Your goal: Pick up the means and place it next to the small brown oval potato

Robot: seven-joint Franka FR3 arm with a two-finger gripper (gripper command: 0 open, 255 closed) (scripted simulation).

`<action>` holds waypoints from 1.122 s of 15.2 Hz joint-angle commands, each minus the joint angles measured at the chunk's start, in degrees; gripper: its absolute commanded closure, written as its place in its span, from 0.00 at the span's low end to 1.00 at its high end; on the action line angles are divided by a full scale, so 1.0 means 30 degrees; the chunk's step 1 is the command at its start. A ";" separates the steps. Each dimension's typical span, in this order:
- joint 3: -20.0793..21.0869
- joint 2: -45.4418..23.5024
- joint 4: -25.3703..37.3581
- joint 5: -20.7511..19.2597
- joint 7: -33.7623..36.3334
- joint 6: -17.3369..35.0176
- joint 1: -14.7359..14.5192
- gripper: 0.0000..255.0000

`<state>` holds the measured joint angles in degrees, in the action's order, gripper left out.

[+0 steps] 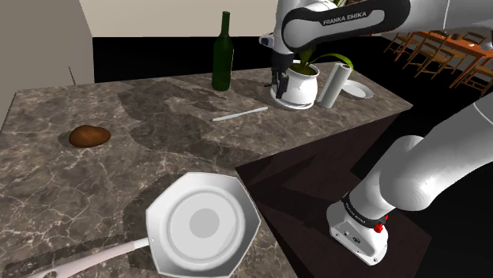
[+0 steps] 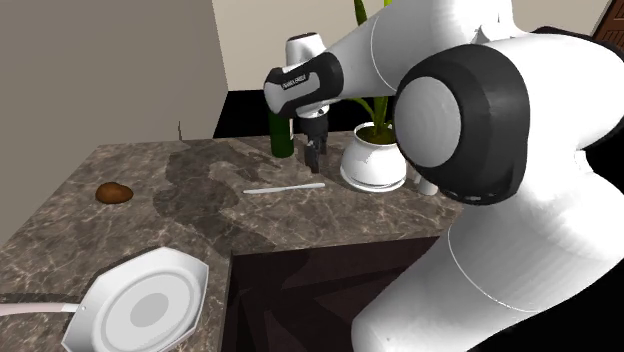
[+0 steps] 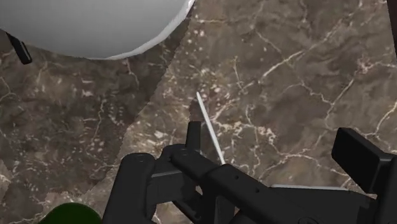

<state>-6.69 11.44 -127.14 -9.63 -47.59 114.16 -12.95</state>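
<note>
A thin white stick (image 1: 239,115) (image 2: 285,187) lies flat on the marble counter (image 1: 142,103), between the green bottle and the white plant pot. The small brown potato (image 1: 89,137) (image 2: 114,192) rests well away, toward the shoulder view's left. My black gripper (image 2: 313,150) hangs above the counter, just beyond the stick's pot-side end and beside the pot. In the wrist view the stick (image 3: 210,130) runs beneath the gripper (image 3: 277,143), whose fingers stand apart, open, with nothing held.
A green bottle (image 1: 223,55) and a white plant pot (image 1: 296,85) flank the gripper. A white roll (image 1: 335,85) and a small plate (image 1: 357,89) sit to the right of the pot. A white pan (image 1: 204,225) lies near the counter's front edge, next to a dark recess.
</note>
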 commanded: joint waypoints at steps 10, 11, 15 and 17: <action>0.0872 -0.5509 0.1917 0.0019 -0.4744 0.3622 -0.1243 0.00; 0.0857 -0.5633 0.1799 0.0002 -0.4735 0.3866 -0.1223 0.00; 0.0792 -0.6163 0.1368 -0.0070 -0.4697 0.4835 -0.1148 0.00; 0.0782 -0.6242 0.1309 -0.0080 -0.4692 0.4974 -0.1137 0.00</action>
<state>-4.31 -7.13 -123.02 -9.84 -61.65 128.69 -16.41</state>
